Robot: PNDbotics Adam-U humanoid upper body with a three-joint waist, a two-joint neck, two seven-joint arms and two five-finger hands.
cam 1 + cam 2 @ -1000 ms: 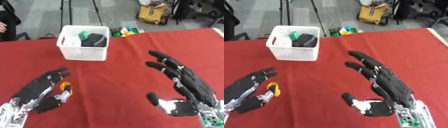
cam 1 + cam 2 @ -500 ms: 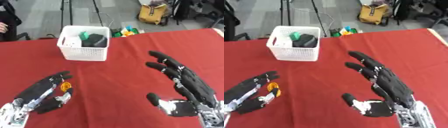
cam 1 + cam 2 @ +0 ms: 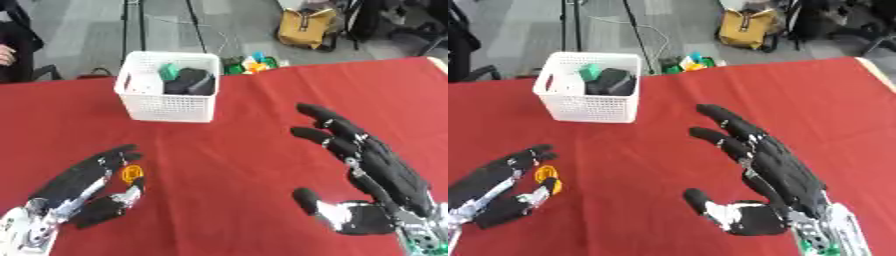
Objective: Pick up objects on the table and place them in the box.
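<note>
Since a second ago, my left hand [image 3: 83,187] has stayed still at seven o'clock, fingers spread, with the small orange thing [image 3: 131,173] sitting between thumb and fingers on the red counter [image 3: 236,145]. My right hand [image 3: 372,175] is hovering spread at four o'clock. At eleven o'clock the white box [image 3: 169,92] is holding green and black items.

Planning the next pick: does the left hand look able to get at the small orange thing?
Probably yes: the left hand lies open with the small orange thing between its thumb and fingers, nothing in between.
</note>
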